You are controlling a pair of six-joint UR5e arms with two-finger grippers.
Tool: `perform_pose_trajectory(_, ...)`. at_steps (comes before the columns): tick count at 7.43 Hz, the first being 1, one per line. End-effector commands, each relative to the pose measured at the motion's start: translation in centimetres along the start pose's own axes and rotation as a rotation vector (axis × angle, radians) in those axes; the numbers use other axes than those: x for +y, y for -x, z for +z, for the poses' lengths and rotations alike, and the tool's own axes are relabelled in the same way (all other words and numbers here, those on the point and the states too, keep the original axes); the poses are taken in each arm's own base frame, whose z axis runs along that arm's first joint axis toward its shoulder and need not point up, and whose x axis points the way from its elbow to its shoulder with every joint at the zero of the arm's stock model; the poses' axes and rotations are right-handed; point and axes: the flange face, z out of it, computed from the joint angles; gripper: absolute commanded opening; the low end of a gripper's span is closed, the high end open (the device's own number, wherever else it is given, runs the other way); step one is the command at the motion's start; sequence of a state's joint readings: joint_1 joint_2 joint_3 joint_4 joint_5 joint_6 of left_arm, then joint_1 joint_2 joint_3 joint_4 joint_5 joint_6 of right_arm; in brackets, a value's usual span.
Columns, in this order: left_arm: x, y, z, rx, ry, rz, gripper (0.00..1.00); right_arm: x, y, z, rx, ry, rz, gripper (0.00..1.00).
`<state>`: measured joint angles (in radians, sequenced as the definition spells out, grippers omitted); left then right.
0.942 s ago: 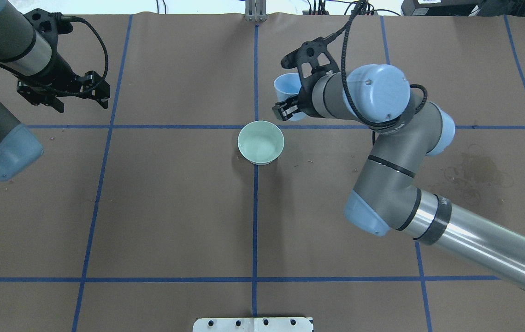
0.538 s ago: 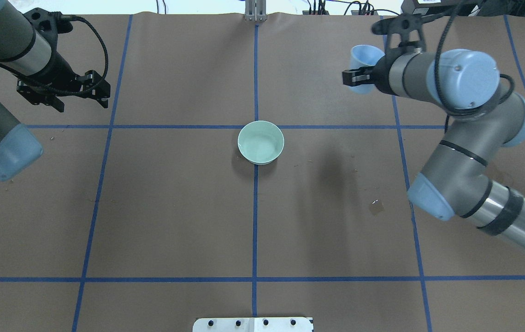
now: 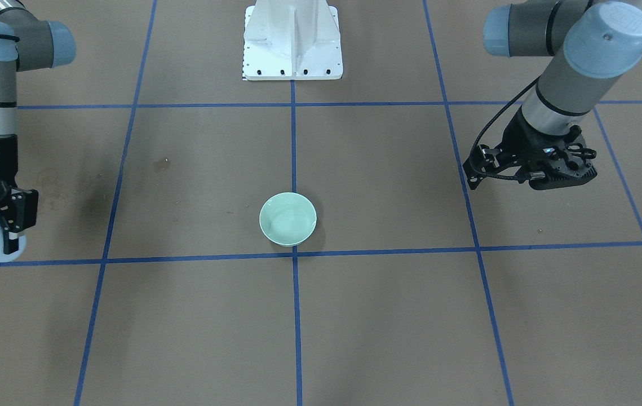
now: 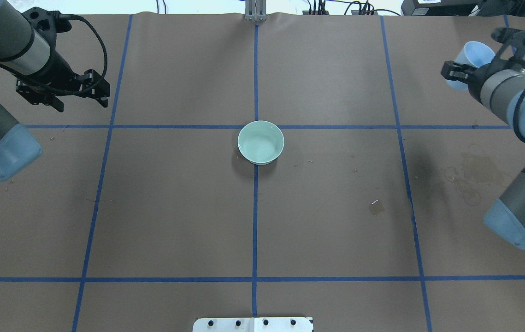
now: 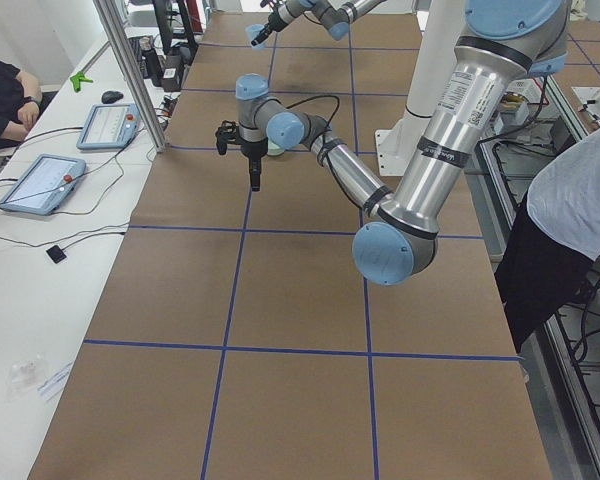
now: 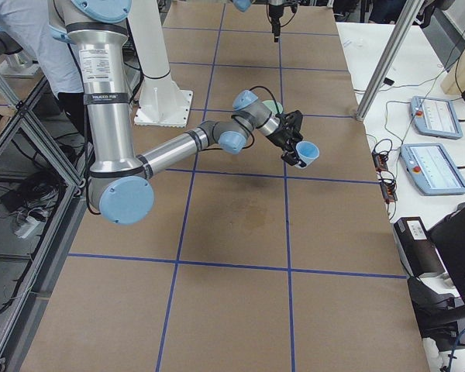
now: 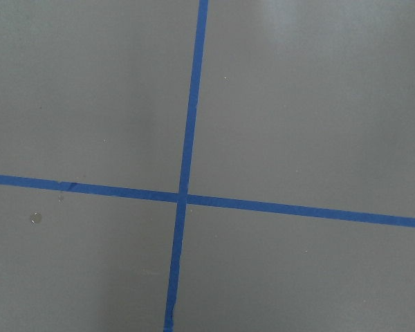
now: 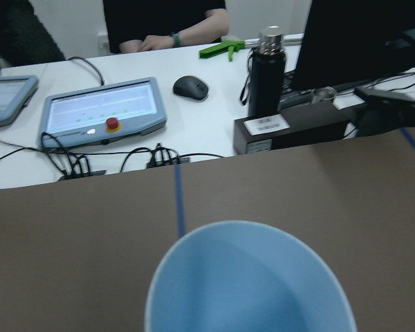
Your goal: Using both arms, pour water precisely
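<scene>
The bowl [image 4: 261,142] stands at the middle of the table [image 4: 174,216], on the crossing of the tape lines. A faint sheen inside it suggests that the water [image 3: 287,219] now lies there, though this is hard to confirm. The right gripper [image 4: 457,73] is closed around the body of the cup [image 4: 474,53], which is tilted and held in the air well apart from the bowl. The right wrist view shows no liquid in the cup. The pour therefore appears done, and what probably remains is to set the cup down. The left gripper [image 4: 61,92] hangs over bare table and carries nothing; its jaws are parted. A small wet spot [image 4: 375,207] lies between the bowl and the right arm, so a little water may have missed. The cup is near the far edge and the right end, with an operator desk beyond. Open room surrounds the bowl on all sides.
</scene>
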<state>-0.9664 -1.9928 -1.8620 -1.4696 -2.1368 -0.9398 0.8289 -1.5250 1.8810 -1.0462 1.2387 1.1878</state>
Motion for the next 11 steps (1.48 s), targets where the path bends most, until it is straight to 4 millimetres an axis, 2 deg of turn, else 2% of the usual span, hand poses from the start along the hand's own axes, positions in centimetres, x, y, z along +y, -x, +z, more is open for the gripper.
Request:
perform_pose_trajectory(1,0.1,0.0,0.0,0.0,0.001,-0.013,1.0,5.1,-3.2,0.1,0.106,-0.116,-0.083,0.0)
perform_pose_trajectory(2,0.1,-0.2,0.1,0.0,0.0,-0.016,1.0,9.7,-2.6,0.1,0.106,-0.15,-0.048,0.0)
perform_pose_trajectory(3,0.1,-0.2,0.0,0.001,-0.001,-0.014,1.0,13.2,-2.9,-0.3,0.103,-0.167,-0.056,0.0)
perform_pose_trajectory(4,0.1,-0.2,0.1,0.0,0.0,-0.014,1.0,16.1,-4.3,-0.9,0.105,-0.198,-0.051,0.0)
perform_pose_trajectory(5,0.1,-0.1,0.2,-0.002,0.0,-0.015,1.0,17.7,-3.9,-1.3,0.086,-0.213,-0.026,0.0)
perform_pose_trajectory(6,0.1,-0.1,0.2,-0.003,0.0,-0.016,1.0,19.5,-4.9,-0.2,0.099,-0.237,-0.014,0.0)
perform_pose_trajectory(7,0.0,-0.1,0.1,-0.001,-0.001,-0.014,1.0,19.9,-5.5,0.0,0.106,-0.241,-0.004,0.0)
perform_pose_trajectory(8,0.1,-0.2,0.2,-0.001,0.0,-0.015,1.0,20.2,-7.0,-0.1,0.1,-0.236,-0.006,0.0)
perform_pose_trajectory(10,0.1,-0.3,0.0,0.001,-0.001,-0.015,1.0,21.7,-9.2,1.6,0.103,-0.228,-0.018,0.0)
perform_pose_trajectory(11,0.1,-0.3,0.0,0.001,-0.001,-0.015,1.0,21.9,-9.4,1.7,0.107,-0.222,-0.023,0.0)
